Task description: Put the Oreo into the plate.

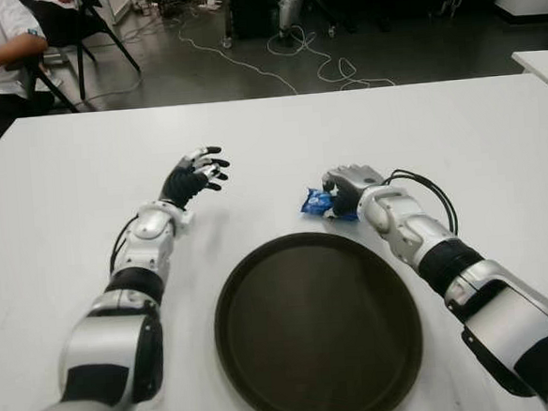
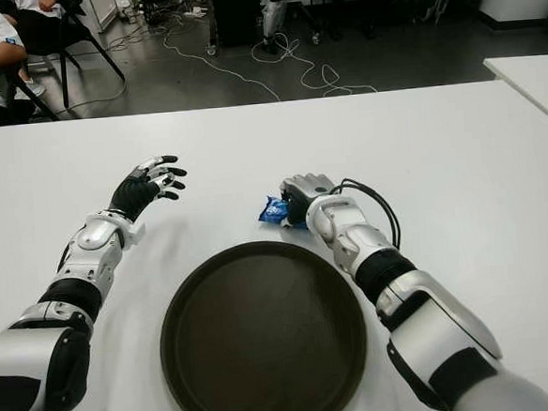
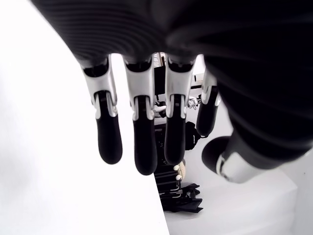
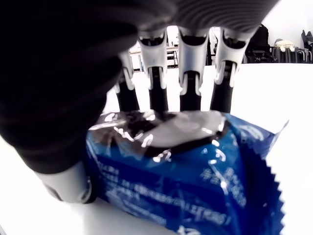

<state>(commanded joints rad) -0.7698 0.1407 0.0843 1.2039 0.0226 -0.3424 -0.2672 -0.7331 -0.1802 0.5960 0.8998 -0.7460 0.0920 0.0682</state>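
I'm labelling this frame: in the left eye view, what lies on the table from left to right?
Left hand, open → Oreo packet → right hand, over the packet. The plate lies nearer, spanning them.

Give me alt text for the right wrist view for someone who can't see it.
Close up, the right hand curls its fingers over the far edge of a blue Oreo pack lying on the white table, thumb beside it.

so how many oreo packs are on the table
1. The blue Oreo pack lies on the white table just beyond the plate, with the right hand closed over it. The left hand is open and holds nothing. No others show.
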